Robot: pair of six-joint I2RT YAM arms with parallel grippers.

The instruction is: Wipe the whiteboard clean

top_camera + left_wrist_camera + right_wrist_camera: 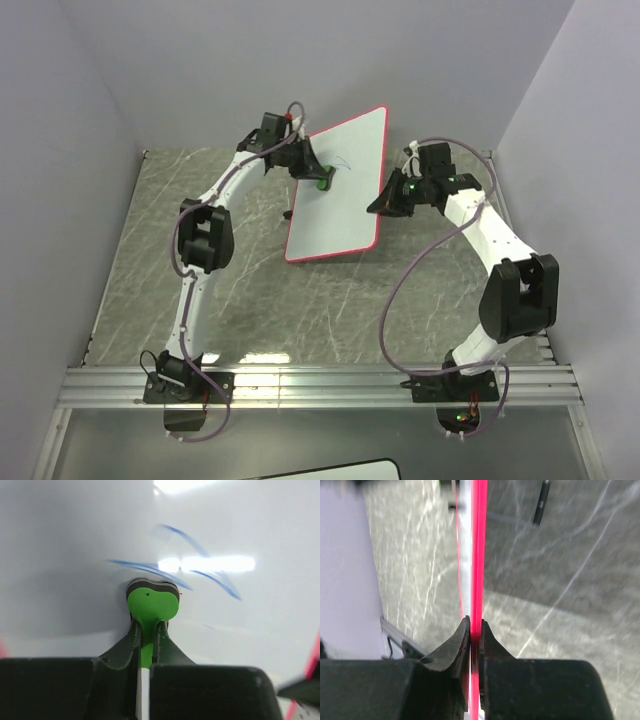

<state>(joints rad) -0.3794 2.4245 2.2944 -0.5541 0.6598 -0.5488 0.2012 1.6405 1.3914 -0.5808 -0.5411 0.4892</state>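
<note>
The whiteboard (pixel 340 195) is white with a red-pink rim and is held tilted above the table. My right gripper (pixel 381 205) is shut on its right edge; the right wrist view shows the rim (pixel 479 555) edge-on between the jaws. My left gripper (pixel 318 176) is shut on the green eraser (pixel 324 183) and presses it against the board's upper left part. In the left wrist view the eraser (pixel 151 605) touches the white surface (pixel 65 545) just below blue scribbles (pixel 190 560). My left gripper (pixel 147 630) clamps the eraser's narrow stem.
The grey marbled table (pixel 250 290) lies under the board. White walls (pixel 60 120) close in the left, back and right. A metal rail (pixel 320 385) runs along the near edge by the arm bases. A dark rod (pixel 542 502) shows on the table beyond the board.
</note>
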